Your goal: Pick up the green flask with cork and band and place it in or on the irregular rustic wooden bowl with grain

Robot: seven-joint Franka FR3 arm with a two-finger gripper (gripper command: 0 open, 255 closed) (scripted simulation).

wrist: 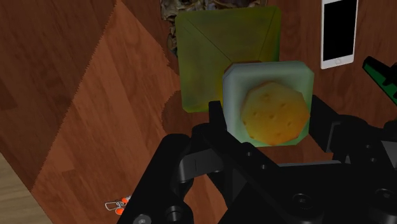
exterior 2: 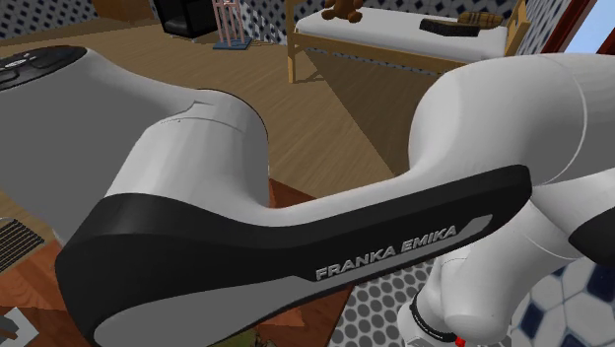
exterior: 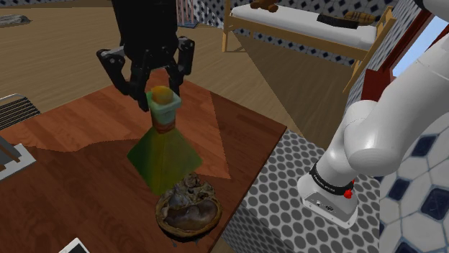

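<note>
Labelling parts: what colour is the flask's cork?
The cork is speckled orange-yellow; the wrist view shows it best.

A white arm (exterior 2: pixel 197 138) of rounded shells is shown, with a black band (exterior 2: pixel 296 246) lettered FRANKA EMIKA, a red button (exterior: pixel 348 192) at the base and a black gripper (exterior: pixel 159 98).
</note>
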